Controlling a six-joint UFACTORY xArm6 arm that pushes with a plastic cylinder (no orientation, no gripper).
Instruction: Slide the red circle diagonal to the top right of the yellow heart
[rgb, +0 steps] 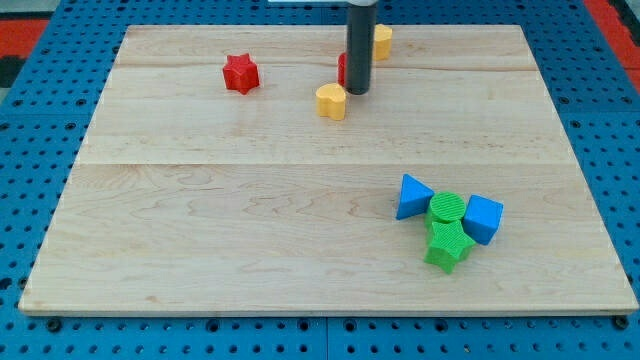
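Note:
The yellow heart (331, 101) lies near the view's top, middle. The red circle (342, 69) sits just above and right of it, mostly hidden behind my rod; only a red sliver shows at the rod's left edge. My tip (357, 92) rests on the board right beside the yellow heart's upper right, touching or nearly touching the red circle.
A red star (240, 74) lies at the top left. A yellow block (382, 41) sits at the top behind the rod. At the lower right cluster a blue triangle (412, 196), a green circle (447, 208), a blue block (483, 218) and a green star (447, 245).

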